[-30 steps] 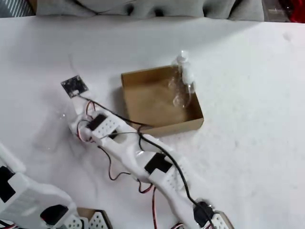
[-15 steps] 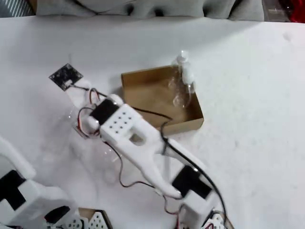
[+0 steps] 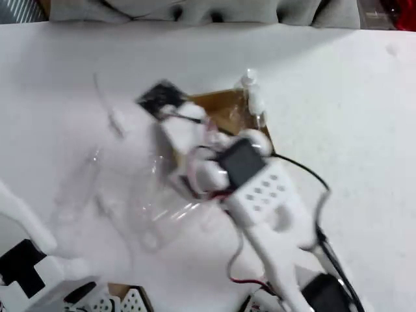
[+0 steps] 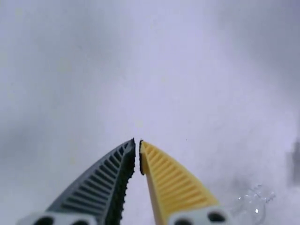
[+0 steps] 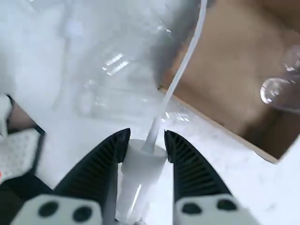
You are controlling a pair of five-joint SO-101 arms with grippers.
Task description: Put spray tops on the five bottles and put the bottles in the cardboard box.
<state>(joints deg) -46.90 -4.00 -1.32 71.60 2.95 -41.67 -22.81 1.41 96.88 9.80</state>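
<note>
Your left gripper (image 4: 137,142) hangs over the table (image 4: 93,70), fingers pressed together. Left of centre in the high view the clear bottles (image 3: 159,211) lie on the table; your right gripper (image 5: 146,136), the nearer one, pinches a spray top (image 5: 140,161) by its cap, its dip tube (image 5: 180,65) running straight ahead across the near wall of the cardboard box (image 5: 225,93). The bottles lie beside that line, not on it, so you will likely need to swing the tube round toward a mouth.

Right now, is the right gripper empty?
No, the right gripper is clamped on a white spray top, and its thin tube sticks out beyond the fingertips.
</note>
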